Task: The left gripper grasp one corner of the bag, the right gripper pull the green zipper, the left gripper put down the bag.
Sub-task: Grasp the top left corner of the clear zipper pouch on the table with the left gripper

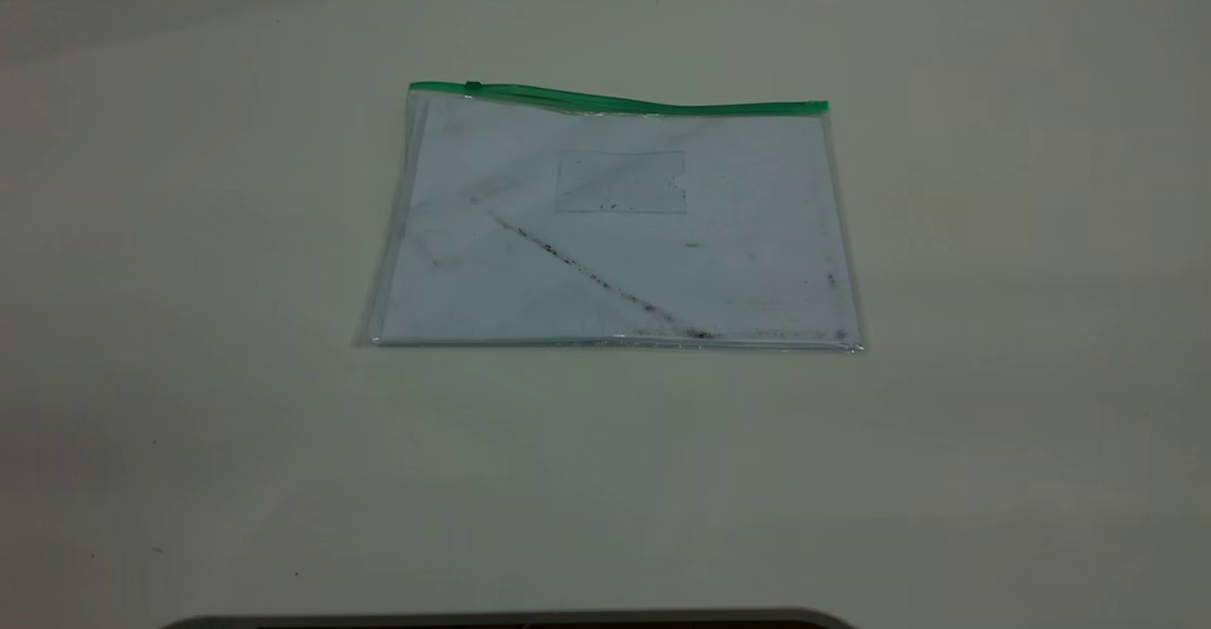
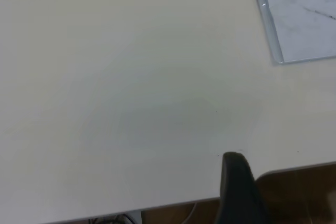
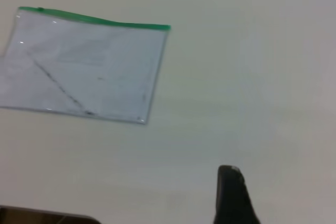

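Bag (image 1: 615, 232) is lying flat mid-table (image 1: 993, 374), its green zipper (image 1: 620, 100) running along the far edge, slider at that edge's left end. We are reading no writing on it. Left gripper (image 2: 236, 192) and right gripper (image 3: 233, 198) are hovering apart from it; we cannot tell their state.

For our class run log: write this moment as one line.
bag: flat on table | zipper: far edge | left gripper, right gripper: away from bag

One large flat clear plastic bag (image 1: 615, 232). One whitish sheet (image 1: 662, 270) inside it. One thin green zipper strip (image 1: 643, 102), bearing one small green slider tab (image 1: 472, 87). One pale table (image 1: 993, 326).
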